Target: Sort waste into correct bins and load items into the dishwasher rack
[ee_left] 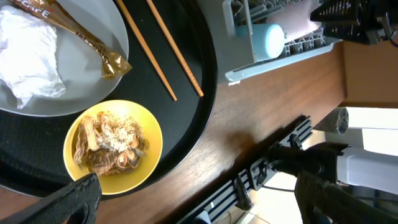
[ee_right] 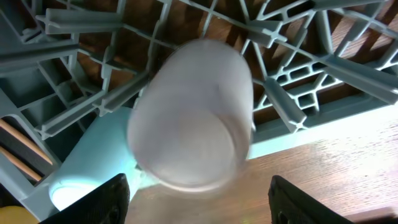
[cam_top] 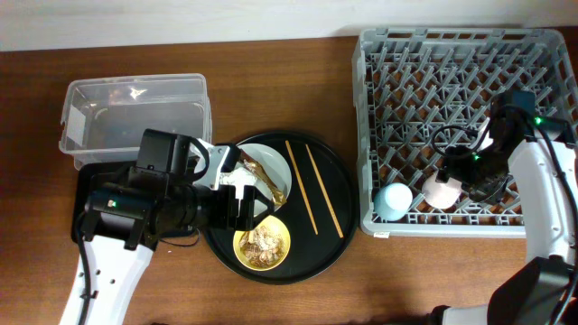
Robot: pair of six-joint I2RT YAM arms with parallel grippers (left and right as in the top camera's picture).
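The right gripper has its fingers spread wide, holding nothing, and the small pink cup sits right between them in the dishwasher rack, its round end facing the gripper, just beside the small blue cup, far from the left arm

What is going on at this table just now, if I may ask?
The right claw is open over the pink cup, which sits in the dishwasher rack beside the blue cup. The left claw hangs open above the round black tray, where the plate, the yellow bowl of food bits and the chopsticks are not yet sorted.
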